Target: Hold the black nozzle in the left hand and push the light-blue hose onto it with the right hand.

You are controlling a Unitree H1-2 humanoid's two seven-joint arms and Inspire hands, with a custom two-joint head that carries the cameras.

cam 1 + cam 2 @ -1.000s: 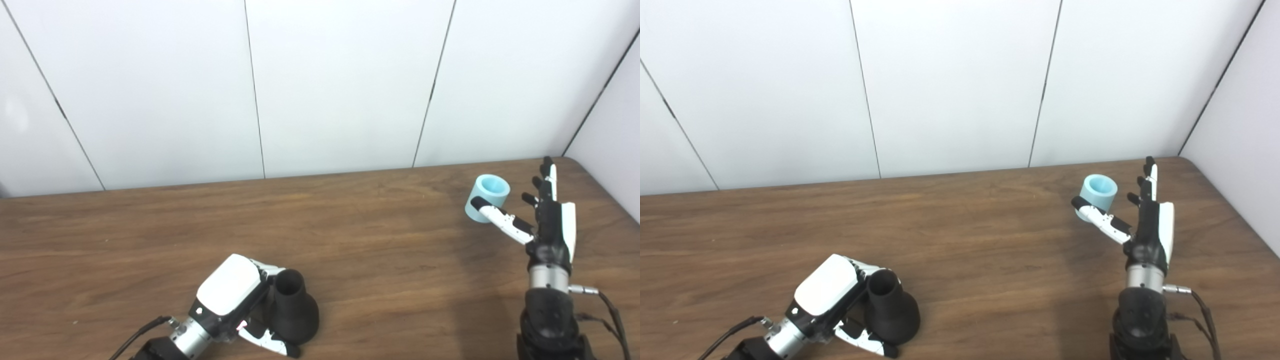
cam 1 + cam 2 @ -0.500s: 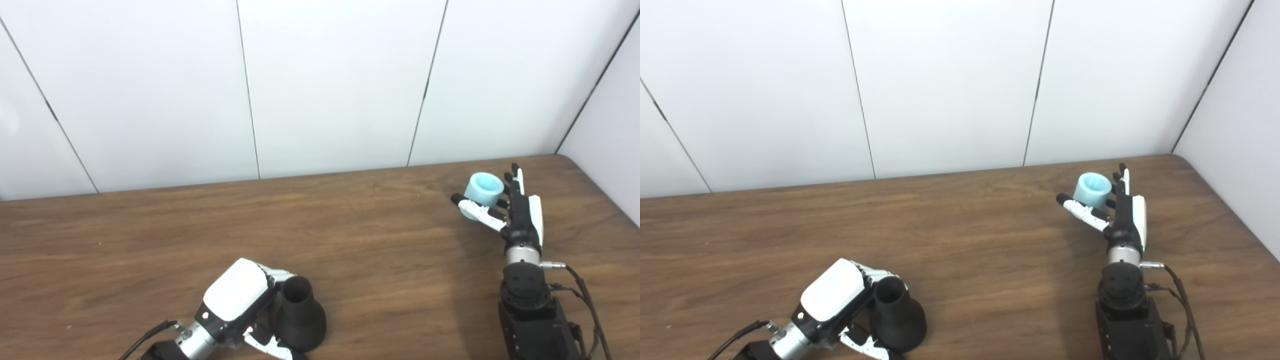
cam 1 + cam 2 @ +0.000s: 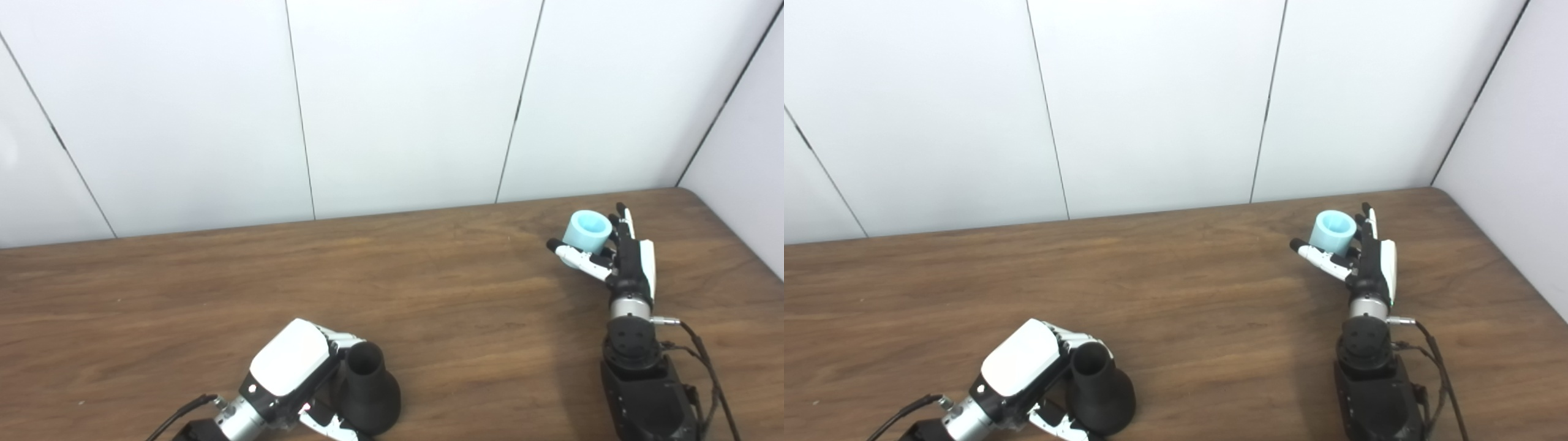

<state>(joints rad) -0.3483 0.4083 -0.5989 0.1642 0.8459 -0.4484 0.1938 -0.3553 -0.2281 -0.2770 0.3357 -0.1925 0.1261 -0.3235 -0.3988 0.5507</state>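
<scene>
The black flared plastic nozzle [image 3: 366,395] was clasped upright on the brown wooden table [image 3: 429,294] by the left hand [image 3: 294,373], probably for steadiness, while the short light-blue cylindrical hose [image 3: 586,229] was bracketed by the spread, unclosed right hand [image 3: 625,260], probably for grasping.

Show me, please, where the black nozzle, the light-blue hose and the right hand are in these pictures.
black nozzle [image 3: 367,392], left eye view, on its flared side below the open mouth.
light-blue hose [image 3: 582,231], left eye view, on its outer wall.
right hand [image 3: 1373,263], right eye view, on the palm.
</scene>
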